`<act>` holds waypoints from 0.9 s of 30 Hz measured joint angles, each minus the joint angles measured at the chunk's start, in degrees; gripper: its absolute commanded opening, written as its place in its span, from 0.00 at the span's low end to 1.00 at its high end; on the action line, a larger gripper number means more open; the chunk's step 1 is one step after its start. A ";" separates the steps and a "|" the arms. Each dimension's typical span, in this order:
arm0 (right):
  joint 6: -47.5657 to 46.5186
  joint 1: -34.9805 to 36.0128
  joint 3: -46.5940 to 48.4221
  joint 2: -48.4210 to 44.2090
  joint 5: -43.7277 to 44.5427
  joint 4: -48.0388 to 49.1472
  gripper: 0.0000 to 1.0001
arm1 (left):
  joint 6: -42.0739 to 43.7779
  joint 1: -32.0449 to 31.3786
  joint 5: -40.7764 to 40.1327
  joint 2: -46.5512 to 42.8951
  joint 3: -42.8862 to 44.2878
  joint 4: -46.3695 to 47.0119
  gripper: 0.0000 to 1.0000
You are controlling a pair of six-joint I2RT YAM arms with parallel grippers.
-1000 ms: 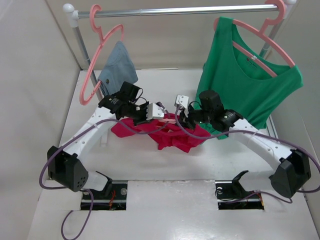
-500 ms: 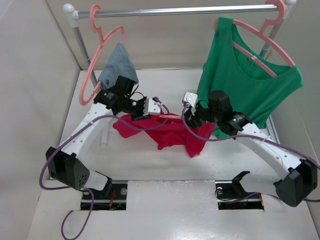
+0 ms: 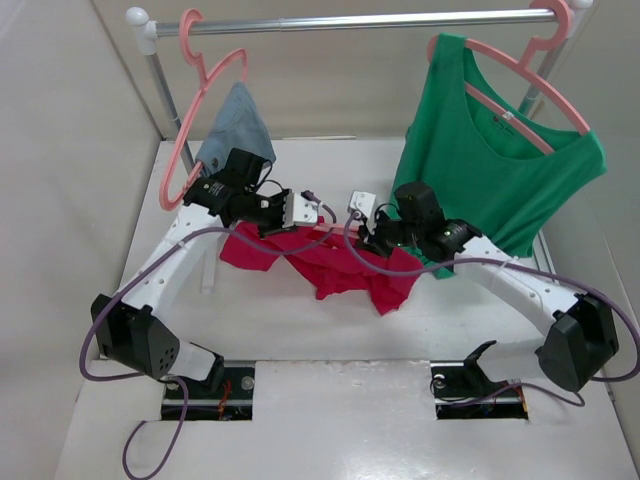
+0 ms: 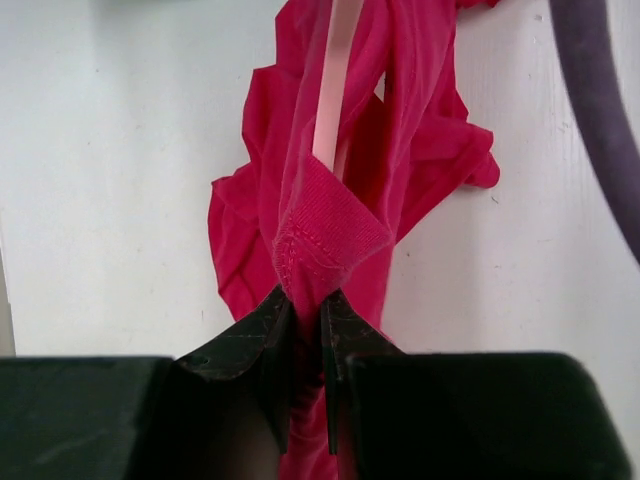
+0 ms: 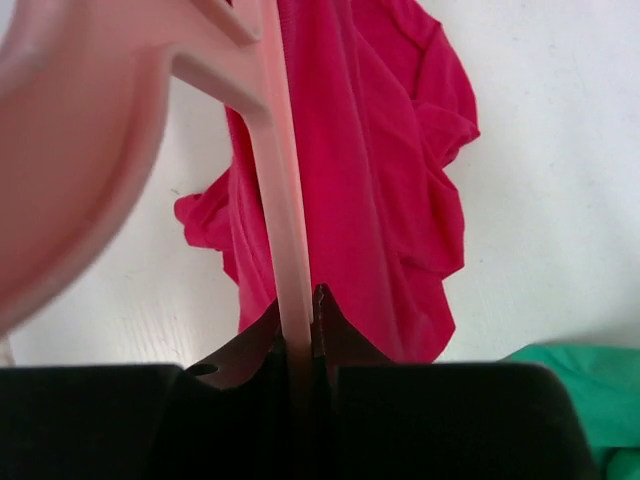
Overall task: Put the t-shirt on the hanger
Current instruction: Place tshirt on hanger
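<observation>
The crimson t-shirt [image 3: 345, 268] hangs bunched between my two grippers, low over the white table. My left gripper [image 3: 298, 222] is shut on a hemmed edge of the t-shirt [image 4: 320, 225]; in the left wrist view the gripper [image 4: 307, 305] pinches the cloth. A pink hanger arm [image 4: 335, 90] runs inside the fabric. My right gripper [image 3: 363, 235] is shut on the pink hanger [image 5: 282, 190], with the gripper [image 5: 298, 325] clamped on its thin bar and the t-shirt [image 5: 380, 200] draped beside it. Only a short piece of the hanger [image 3: 322, 237] shows from above.
A metal rail [image 3: 350, 20] crosses the back. On it hang a pink hanger with blue-grey denim [image 3: 235, 125] at the left and a pink hanger wearing a green top [image 3: 490, 170] at the right, close behind my right arm. Walls stand at both sides.
The left gripper has lifted slightly and kept its grip; the right gripper has sunk slightly and just closed on the hanger. The right gripper swung right, then back left. The t-shirt's right part now hangs lower.
</observation>
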 measured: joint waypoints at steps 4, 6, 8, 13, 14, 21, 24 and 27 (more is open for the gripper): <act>-0.17 -0.20 -0.02 -1.25 -0.15 -0.33 0.00 | -0.42 0.55 0.39 0.02 -0.02 0.70 0.00; -0.20 -0.57 -0.39 -3.08 -0.55 -0.70 0.00 | -0.57 1.49 2.12 0.00 -0.09 1.55 0.00; -0.20 -1.57 -1.16 -5.64 -0.59 -1.92 0.00 | -0.59 2.51 3.43 0.00 -0.11 2.14 0.00; -0.26 -4.07 -2.16 -10.82 -1.49 -6.54 0.00 | -2.14 2.84 4.37 0.02 -0.26 3.89 0.01; -0.39 -4.35 -2.14 -11.32 -1.49 -7.45 0.00 | -2.73 2.82 4.61 0.02 -0.35 4.31 0.08; 0.04 -6.19 1.31 -13.07 -2.40 -16.70 0.00 | -7.74 5.16 -0.39 0.13 -0.55 8.11 0.49; 1.36 -7.17 6.19 -13.00 -1.64 -21.20 0.00 | -11.52 5.77 -3.04 0.13 -0.55 10.49 0.96; 3.26 -8.96 11.87 -12.85 -0.48 -25.86 0.00 | -17.62 5.68 -5.51 0.13 -0.55 14.45 1.00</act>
